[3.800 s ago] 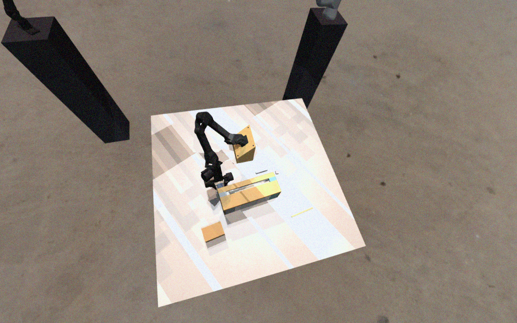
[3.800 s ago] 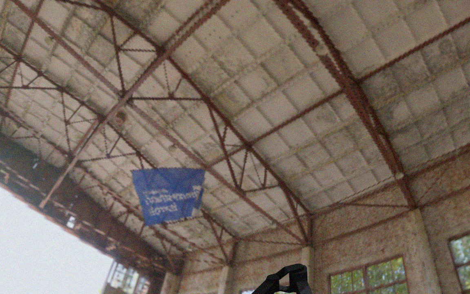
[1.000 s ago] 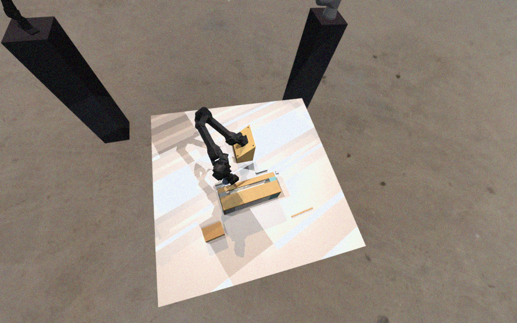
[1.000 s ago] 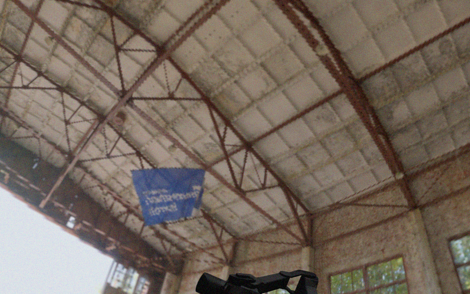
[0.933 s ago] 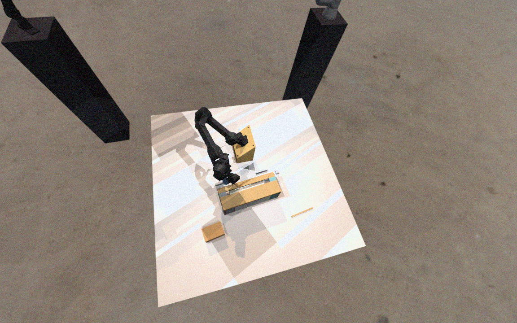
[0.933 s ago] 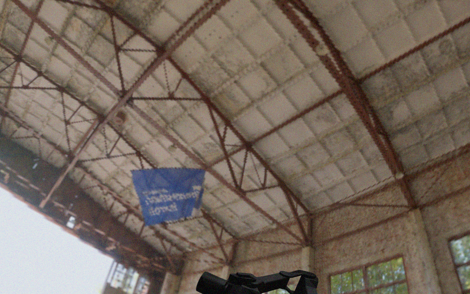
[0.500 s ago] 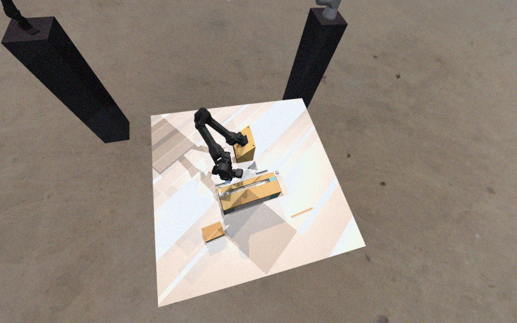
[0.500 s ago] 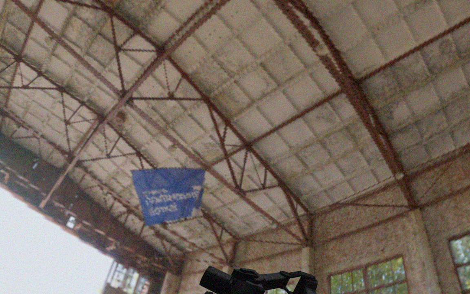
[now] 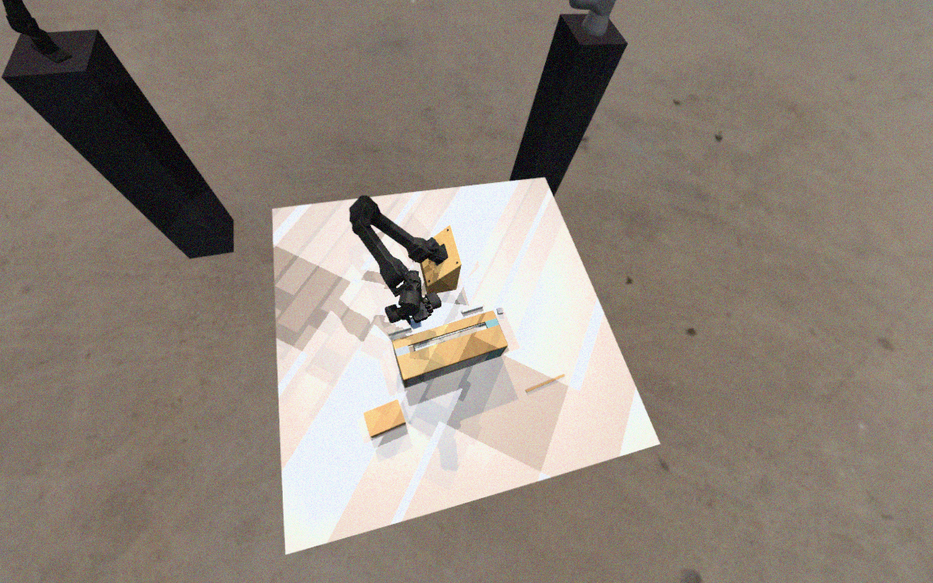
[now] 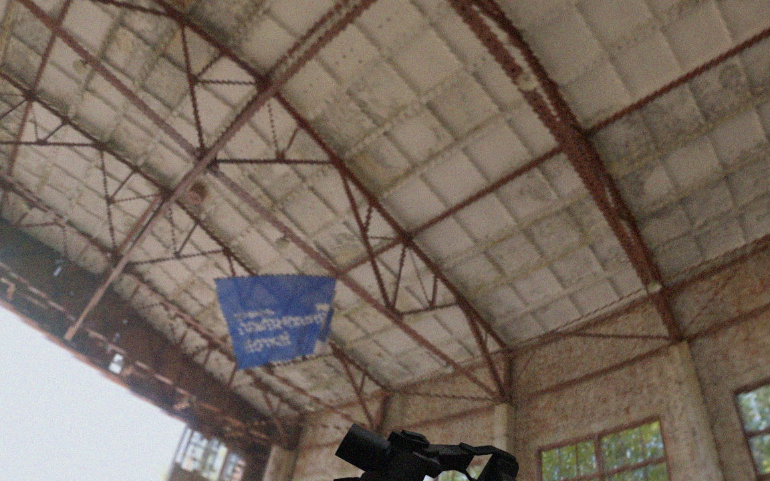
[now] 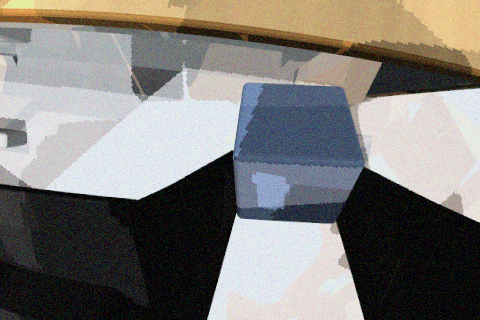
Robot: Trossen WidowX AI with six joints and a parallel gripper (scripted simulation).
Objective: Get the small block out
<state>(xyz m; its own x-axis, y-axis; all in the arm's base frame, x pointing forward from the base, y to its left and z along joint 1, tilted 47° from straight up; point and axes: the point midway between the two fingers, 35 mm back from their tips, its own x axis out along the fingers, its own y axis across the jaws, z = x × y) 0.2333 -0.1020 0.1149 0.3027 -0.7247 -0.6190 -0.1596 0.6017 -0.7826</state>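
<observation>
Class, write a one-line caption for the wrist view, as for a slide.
The end effector grips a blue block between its black fingers.

The pale table (image 9: 593,406) carries the wooden box (image 9: 455,354).

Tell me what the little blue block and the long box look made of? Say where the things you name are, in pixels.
The block (image 11: 299,132) (image 9: 415,325) looks like smooth plastic or painted wood: even blue, rounded edges. The box (image 9: 455,353) (image 11: 300,5) has a tan top, probably wood, and a see-through wall, maybe plastic or glass.
</observation>
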